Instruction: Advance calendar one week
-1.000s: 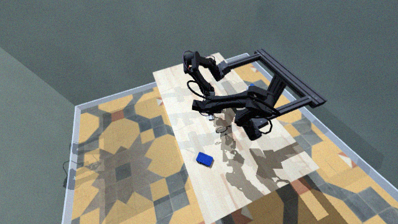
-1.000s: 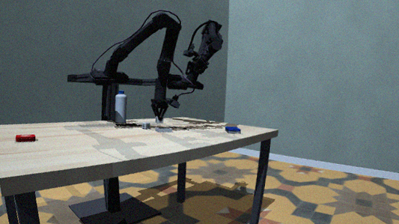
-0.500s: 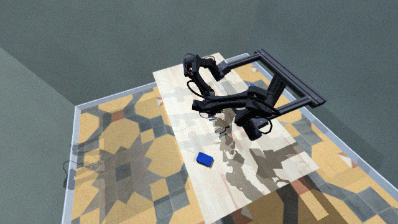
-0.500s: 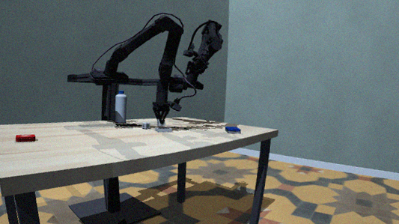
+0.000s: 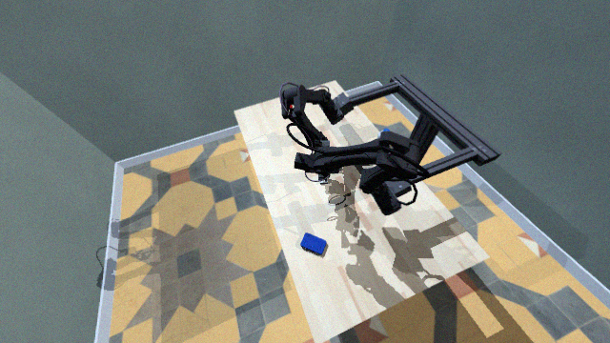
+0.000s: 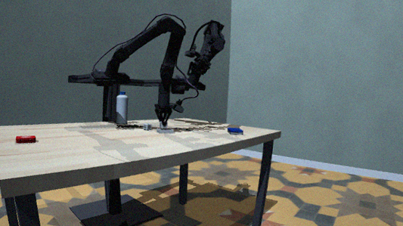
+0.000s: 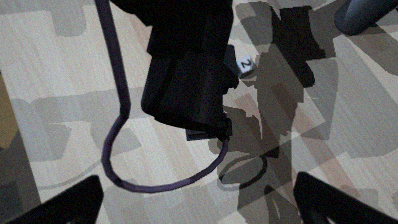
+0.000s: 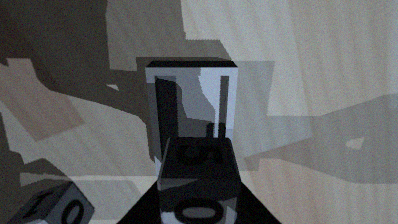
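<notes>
- Looking from the top: left arm (image 5: pixel 348 159) (image 6: pixel 215 36) crosses over right arm (image 5: pixel 305 125) (image 6: pixel 172 53) (image 7: pixel 187 85) and hides the work on the counter (image 5: pixel 334 305) (image 6: pixel 68 145) (image 7: pixel 55 75) (image 8: pixel 350 60). Crowded like this, the arms or their cables could knock if either swings without the other yielding. Blue block (image 5: pixel 313 243) (image 6: pixel 235 130) lies well apart.
- Exterior: right tool (image 6: pixel 162 121) (image 8: pixel 199 202) points down at the tray (image 6: pixel 165 131) (image 8: pixel 232 100), gripping one cube (image 6: pixel 163 125) (image 8: pixel 199 159). Second cube (image 6: pixel 147 127) (image 7: pixel 245 64) (image 8: pixel 70 206) sits on the counter just beside the tray. Left tool (image 6: pixel 193 79) (image 7: pixel 200 186) hangs high. Bottle (image 6: pixel 121 108) (image 7: pixel 361 14) stands behind, within reach of a careless sweep.
- Left wrist: left tool is spread wide with nothing in it. Second cube shows a 2; right arm covers the tray.
- Right wrist: held cube is at the near end of the tray, showing a 5, not upright in this view, and a 0. I can't tell whether it touches the floor of the tray. Letting go over the rim would likely leave it tilted; a wrong turn would spoil the digit. Second cube, showing 1 and 0, could get bumped by a low sideways exit.
</notes>
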{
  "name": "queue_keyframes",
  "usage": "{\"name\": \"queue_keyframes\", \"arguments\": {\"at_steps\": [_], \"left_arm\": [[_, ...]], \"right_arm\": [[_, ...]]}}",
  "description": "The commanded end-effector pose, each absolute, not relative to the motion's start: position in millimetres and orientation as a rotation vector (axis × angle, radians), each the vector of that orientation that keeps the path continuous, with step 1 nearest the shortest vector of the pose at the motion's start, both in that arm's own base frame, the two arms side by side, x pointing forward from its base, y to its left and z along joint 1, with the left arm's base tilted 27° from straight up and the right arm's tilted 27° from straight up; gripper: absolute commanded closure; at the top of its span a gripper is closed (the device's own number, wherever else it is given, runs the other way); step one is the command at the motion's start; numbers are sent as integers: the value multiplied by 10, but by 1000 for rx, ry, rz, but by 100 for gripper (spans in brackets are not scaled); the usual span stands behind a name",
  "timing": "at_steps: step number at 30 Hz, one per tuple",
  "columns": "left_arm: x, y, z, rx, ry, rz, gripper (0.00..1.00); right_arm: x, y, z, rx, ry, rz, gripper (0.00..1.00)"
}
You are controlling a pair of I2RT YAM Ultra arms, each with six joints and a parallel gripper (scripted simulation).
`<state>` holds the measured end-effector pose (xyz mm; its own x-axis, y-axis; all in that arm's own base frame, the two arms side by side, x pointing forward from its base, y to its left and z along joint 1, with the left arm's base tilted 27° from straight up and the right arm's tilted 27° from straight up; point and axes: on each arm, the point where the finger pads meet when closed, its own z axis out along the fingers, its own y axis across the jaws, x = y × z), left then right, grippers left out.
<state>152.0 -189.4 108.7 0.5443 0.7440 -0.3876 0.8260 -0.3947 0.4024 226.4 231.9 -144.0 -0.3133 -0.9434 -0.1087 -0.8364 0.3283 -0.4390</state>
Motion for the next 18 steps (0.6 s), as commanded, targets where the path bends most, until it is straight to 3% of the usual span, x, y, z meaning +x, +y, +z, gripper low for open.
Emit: {"name": "queue_keyframes", "arguments": {"at_steps": [1, 18], "left_arm": [[1487, -1919, 1160, 2227, 1241, -218, 0], [1487, -1919, 1160, 2227, 1241, -218, 0]], "right_arm": [[2264, 2333, -1531, -1609, 2240, -421, 74], [2282, 2300, -1560, -1600, 2261, -434, 74]]}}
